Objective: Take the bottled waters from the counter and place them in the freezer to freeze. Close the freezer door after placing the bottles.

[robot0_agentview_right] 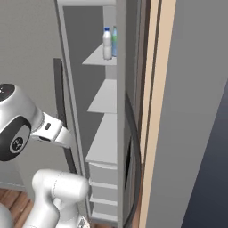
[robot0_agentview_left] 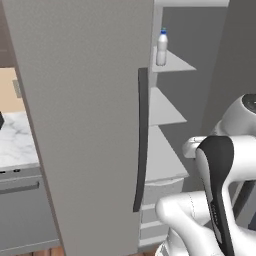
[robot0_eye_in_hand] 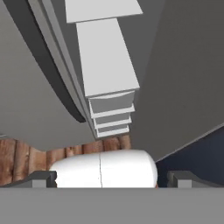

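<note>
Two dark fingertips of the pincer [robot0_eye_in_hand: 111, 178] stand spread wide and empty, aimed down past the freezer [robot0_agentview_right: 104, 133] drawers. At two o'clock hangs the freezer door [robot0_agentview_left: 85, 125], ajar, so closing it looks like the remaining step. The white bottle [robot0_agentview_left: 161, 48] and blue bottle [robot0_agentview_right: 114, 42] stand touching on the top shelf [robot0_agentview_right: 100, 58], apparently already stowed.

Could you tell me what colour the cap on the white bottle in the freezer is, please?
Blue, on the white bottle; the left base view shows it best.
</note>
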Controlling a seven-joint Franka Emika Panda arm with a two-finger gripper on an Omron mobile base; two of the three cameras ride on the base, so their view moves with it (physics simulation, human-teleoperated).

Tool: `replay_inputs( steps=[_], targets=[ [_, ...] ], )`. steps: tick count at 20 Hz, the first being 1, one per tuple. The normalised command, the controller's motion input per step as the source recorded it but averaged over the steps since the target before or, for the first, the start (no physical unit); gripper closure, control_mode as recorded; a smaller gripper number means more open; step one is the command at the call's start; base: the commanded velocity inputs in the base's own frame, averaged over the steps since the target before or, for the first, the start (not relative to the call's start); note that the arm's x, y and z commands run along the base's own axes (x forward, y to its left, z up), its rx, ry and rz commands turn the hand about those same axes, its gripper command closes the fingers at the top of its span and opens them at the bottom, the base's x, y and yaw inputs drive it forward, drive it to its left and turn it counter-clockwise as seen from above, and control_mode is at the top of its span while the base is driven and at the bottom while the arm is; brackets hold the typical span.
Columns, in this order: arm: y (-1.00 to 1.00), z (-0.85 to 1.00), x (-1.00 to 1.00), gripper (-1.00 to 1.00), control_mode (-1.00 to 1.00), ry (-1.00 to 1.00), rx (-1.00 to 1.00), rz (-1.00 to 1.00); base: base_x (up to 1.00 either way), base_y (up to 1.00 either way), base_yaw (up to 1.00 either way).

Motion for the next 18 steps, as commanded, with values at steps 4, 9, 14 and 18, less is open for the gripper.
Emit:
replay_inputs(
  steps=[4,9,14,18],
  targets=[
    [0.0,0.0,0.0,-1.0,1.0,0.0,0.0,0.0,-0.65,0.0,0.0],
    [0.0,0.0,0.0,-1.0,1.0,0.0,0.0,0.0,-0.59,0.0,0.0],
    [0.0,0.0,0.0,-1.0,1.0,0.0,0.0,0.0,-0.19,-0.03,0.0],
    [0.0,0.0,0.0,-1.0,1.0,0.0,0.0,0.0,-0.27,-0.05,0.0]
  ],
)
